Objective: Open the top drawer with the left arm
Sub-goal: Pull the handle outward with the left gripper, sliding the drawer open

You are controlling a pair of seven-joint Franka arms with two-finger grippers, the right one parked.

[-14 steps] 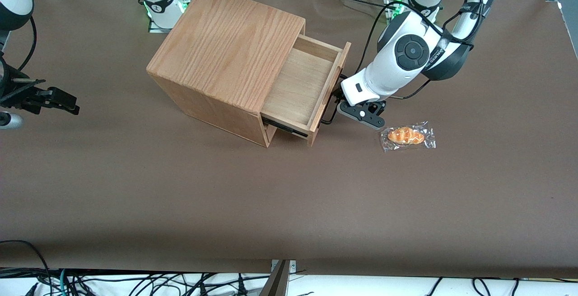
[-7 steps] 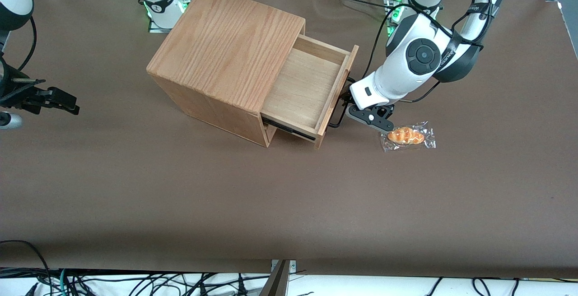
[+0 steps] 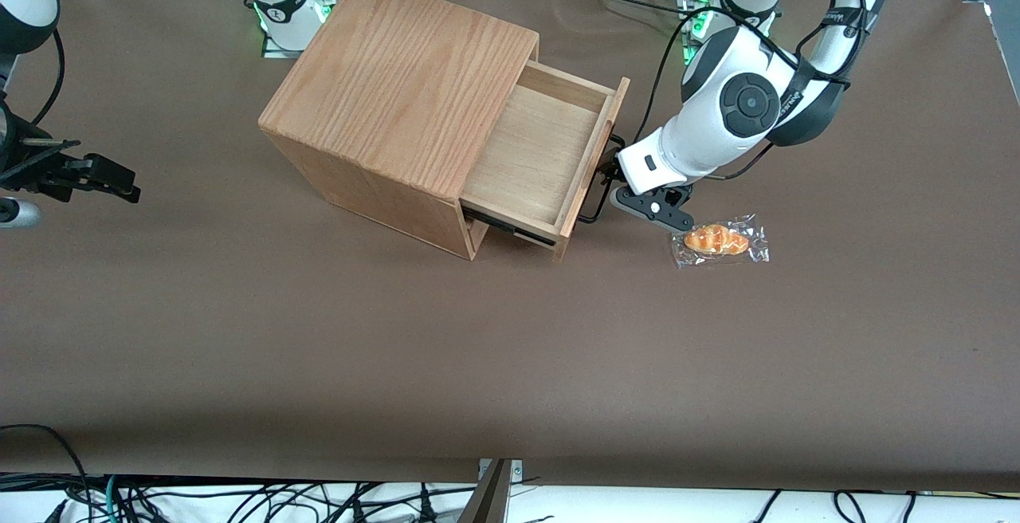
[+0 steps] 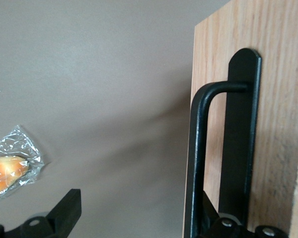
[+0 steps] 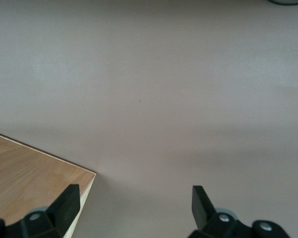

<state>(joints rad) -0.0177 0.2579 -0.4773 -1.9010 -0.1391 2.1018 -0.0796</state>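
The top drawer (image 3: 542,152) stands well out of the oak cabinet (image 3: 398,84), its bare wooden floor showing for most of its depth; I judge the opening largely done, with at most a last short pull left and then getting clear of the handle; whether the slides have reached their stop cannot be told

Seen from the front camera, the drawer juts from the cabinet's face toward between three and four o'clock, which is the way it faces and travels; its front panel, and the black wire handle (image 3: 594,206) on it, run lengthwise from about one o'clock to seven o'clock; the whole unit sits on the brown table (image 3: 319,348) turned askew

The left arm's gripper (image 3: 612,186) is right at the drawer front, low against the panel; its fingers are spread wide and clamp nothing; the wrist view shows the handle bar (image 4: 196,148) passing between them, close to one finger (image 4: 223,223) that sits by the panel, so it reads as hooked, not squeezed

A wrapped pastry (image 3: 717,240) lies near the gripper, at about four o'clock from it, apart from the drawer
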